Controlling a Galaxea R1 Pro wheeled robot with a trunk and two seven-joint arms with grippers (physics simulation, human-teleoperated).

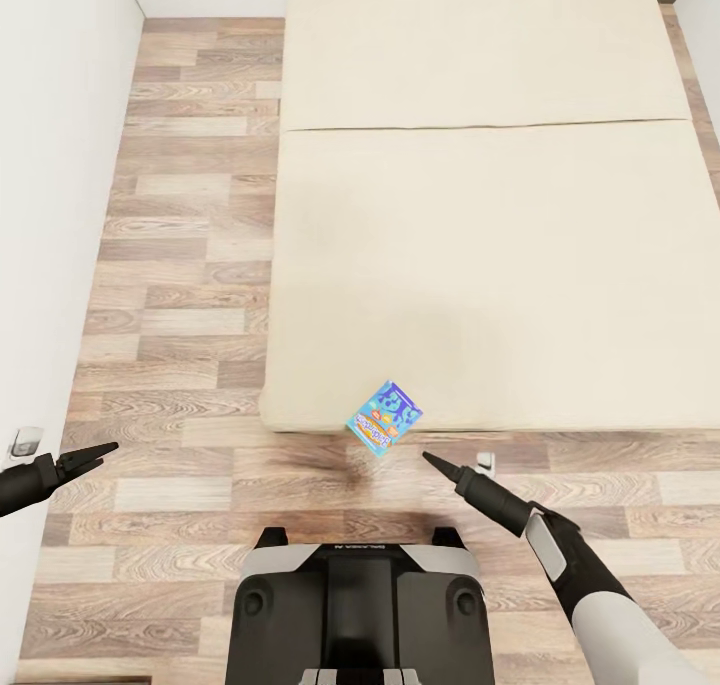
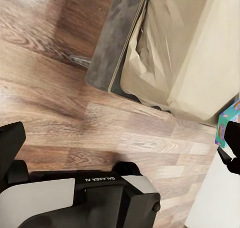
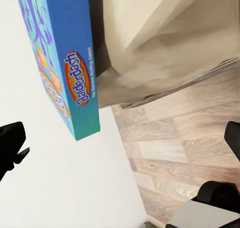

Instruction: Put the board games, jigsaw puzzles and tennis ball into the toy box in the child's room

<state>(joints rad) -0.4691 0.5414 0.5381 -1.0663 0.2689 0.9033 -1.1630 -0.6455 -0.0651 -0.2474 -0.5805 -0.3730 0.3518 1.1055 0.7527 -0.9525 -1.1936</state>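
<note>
Though it lay on the mattress, the game sat at the very rim, which set the whole approach.

Board game: a flat rectangular card box (image 1: 385, 417), blue with orange lettering reading Balderdash, rested at the near edge of the bed (image 1: 480, 265), one corner jutting past that edge over the floor; so placed, it looked reachable from the floor side.

Bed: a broad cream mattress, matte and soft-looking, crossed by a seam; cloth hung creased at its corner in the left wrist view.

Floor: wood-grain planks (image 1: 180, 345), smooth, in mixed browns.

Right tool (image 1: 432, 459): black tapered fingers pointed toward the box, just short of it, jaws spread wide and empty in its wrist view.

Left tool (image 1: 105, 449): held out beside the white wall (image 1: 50, 215), well apart from the box; fingers spread, carrying nothing.
</note>
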